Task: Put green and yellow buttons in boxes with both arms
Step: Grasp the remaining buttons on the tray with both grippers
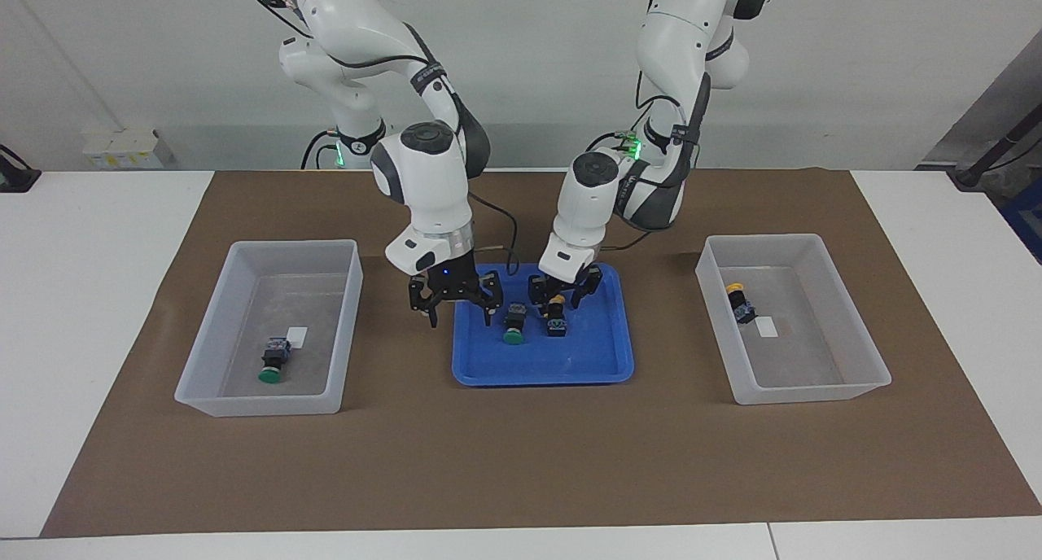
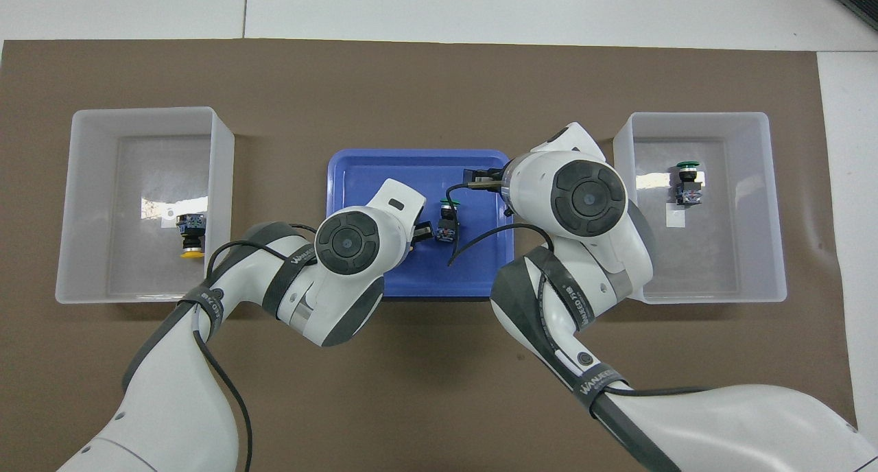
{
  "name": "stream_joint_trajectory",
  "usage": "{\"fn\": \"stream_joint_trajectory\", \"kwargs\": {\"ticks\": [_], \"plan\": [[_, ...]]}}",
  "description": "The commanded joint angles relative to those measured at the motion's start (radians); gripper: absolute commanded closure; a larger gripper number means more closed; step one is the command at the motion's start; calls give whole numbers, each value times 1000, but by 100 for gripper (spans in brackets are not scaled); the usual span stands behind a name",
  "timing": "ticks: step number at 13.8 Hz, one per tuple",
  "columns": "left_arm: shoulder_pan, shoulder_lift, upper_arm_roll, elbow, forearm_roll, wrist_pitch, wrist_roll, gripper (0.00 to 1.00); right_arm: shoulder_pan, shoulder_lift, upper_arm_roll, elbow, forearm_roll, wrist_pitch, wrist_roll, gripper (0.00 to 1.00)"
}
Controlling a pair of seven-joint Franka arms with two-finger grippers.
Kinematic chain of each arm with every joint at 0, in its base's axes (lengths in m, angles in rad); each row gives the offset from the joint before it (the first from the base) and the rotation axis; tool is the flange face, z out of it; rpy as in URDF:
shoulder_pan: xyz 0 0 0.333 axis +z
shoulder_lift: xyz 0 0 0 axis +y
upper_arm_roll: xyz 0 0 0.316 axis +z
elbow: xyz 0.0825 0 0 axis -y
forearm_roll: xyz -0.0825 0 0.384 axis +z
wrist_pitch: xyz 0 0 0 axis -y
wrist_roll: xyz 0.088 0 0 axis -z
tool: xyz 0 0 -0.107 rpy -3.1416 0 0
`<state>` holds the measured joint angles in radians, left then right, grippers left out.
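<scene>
Blue tray point(image 1: 606, 365), pincers point(image 1: 460, 306) seemingly open

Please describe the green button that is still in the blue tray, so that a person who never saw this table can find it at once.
In the middle of the brown mat lies a shallow blue tray between two whitish boxes. Two buttons lie in it side by side, under the two grippers. The wanted green button has a green cap; its neighbour has a yellow cap, and the other green button lies in a box.
</scene>
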<state>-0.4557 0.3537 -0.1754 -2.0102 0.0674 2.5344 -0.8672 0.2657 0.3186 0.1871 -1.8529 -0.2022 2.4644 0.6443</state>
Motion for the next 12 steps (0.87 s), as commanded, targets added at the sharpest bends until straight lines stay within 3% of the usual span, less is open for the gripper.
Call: {"fn": "stream_joint_trajectory", "kwargs": {"ticks": [1,2,8,12], "plan": [[-20,13,17,4,22,21,-26,89,12,36,0,21,20,39,41,0],[-20,13,19,4,22,15,-26,100,13,45,0,21,20,51,46,0],[5,11,24,36,25,-67,-18,100,98,108,-1,15,18,94,141,0],[69,-4,22,90,29,-147,3,100,96,114,0,14,15,106,169,0]]}}
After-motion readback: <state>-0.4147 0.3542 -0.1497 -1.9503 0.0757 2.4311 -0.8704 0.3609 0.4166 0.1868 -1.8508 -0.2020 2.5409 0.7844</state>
